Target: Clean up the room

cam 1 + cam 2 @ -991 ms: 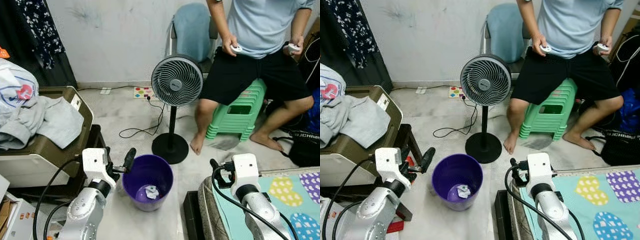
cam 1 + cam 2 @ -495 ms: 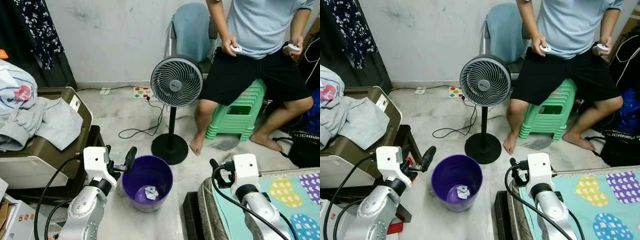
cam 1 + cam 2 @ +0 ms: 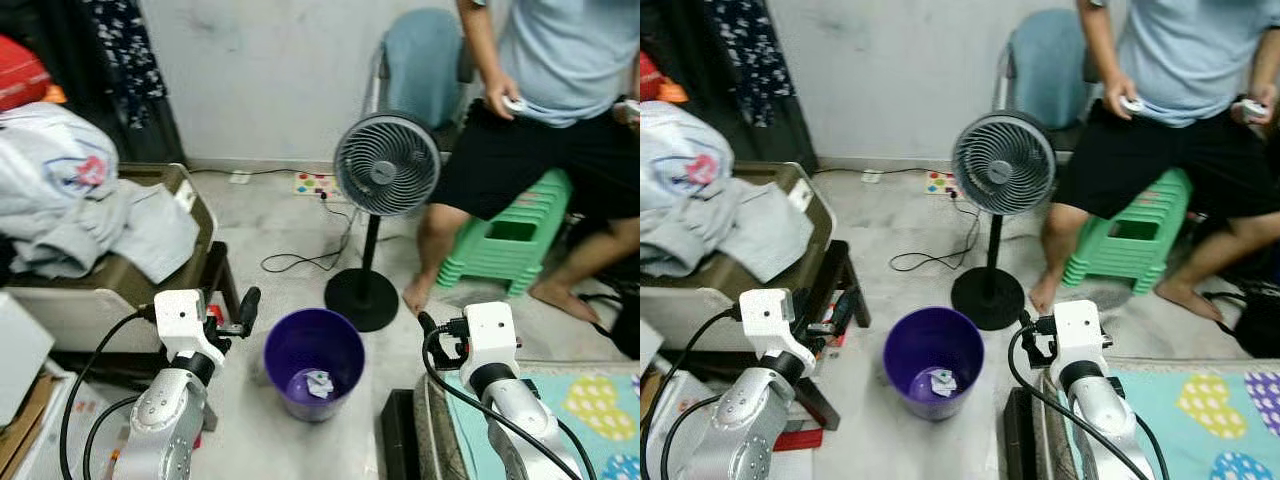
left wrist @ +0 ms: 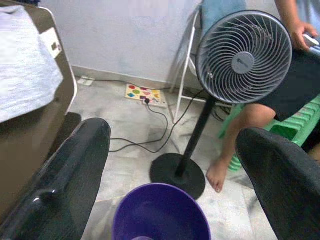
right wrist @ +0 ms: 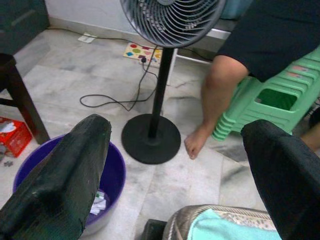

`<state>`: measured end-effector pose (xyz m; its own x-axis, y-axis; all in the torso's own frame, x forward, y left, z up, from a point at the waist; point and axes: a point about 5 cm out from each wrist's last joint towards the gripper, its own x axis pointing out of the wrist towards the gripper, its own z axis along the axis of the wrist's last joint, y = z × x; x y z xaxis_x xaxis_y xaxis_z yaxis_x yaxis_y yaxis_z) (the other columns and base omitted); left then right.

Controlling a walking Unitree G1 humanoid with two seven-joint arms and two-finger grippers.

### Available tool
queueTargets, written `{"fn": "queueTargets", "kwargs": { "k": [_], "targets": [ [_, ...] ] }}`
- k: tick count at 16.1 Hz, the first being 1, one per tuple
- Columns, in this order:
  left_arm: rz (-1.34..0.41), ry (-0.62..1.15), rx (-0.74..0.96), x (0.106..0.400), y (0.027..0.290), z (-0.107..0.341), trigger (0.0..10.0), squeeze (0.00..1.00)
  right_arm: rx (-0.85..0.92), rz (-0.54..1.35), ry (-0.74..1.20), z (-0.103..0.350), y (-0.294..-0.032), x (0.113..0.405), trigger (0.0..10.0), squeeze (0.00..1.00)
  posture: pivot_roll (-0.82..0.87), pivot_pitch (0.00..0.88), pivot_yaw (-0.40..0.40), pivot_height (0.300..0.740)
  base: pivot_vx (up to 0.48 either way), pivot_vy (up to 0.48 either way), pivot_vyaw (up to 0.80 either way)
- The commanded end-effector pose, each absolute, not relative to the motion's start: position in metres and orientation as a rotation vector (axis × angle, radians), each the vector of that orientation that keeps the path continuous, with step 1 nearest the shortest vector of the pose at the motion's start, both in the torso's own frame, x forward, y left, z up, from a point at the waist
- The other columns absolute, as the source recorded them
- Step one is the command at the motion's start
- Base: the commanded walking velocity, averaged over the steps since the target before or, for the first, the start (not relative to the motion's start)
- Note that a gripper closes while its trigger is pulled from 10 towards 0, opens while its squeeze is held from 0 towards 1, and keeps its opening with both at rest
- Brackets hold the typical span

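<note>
Purple bin (image 3: 313,355): upright on floor, mouth facing up, between both arms, before the fan (image 3: 386,165); crumpled paper (image 3: 318,383) inside. Left gripper (image 4: 175,165): fingers spread, empty. Right gripper (image 5: 175,170): fingers spread, empty.

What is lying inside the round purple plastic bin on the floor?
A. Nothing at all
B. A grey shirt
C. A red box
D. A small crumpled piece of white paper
D: at the bottom of the round purple plastic bin lies a small crumpled piece of white paper, between the open left end effector and the open right end effector.
</note>
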<state>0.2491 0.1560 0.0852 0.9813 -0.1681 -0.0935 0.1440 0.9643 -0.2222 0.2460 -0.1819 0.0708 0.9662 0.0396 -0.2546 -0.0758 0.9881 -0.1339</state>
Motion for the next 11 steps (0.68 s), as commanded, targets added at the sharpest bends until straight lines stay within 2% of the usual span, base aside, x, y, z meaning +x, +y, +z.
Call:
{"fn": "queueTargets", "kwargs": {
  "k": [1, 11],
  "targets": [
    [-0.163, 0.121, -0.215, 0.2509, 0.1551, 0.085, 10.0, 0.0, -0.147, 0.056, 0.25, 0.0724, -0.1831, 0.246, 10.0, 0.0, -0.09, 0.0, 0.021, 0.74, 0.0, 0.0, 0.0],
    [-0.204, 0.091, -0.228, 0.2495, 0.1526, 0.0885, 10.0, 0.0, -0.164, 0.074, 0.239, 0.0733, -0.1823, 0.2469, 10.0, 0.0, -0.09, 0.0, 0.017, 0.74, 0.0, 0.0, 0.0]
  ]
}}
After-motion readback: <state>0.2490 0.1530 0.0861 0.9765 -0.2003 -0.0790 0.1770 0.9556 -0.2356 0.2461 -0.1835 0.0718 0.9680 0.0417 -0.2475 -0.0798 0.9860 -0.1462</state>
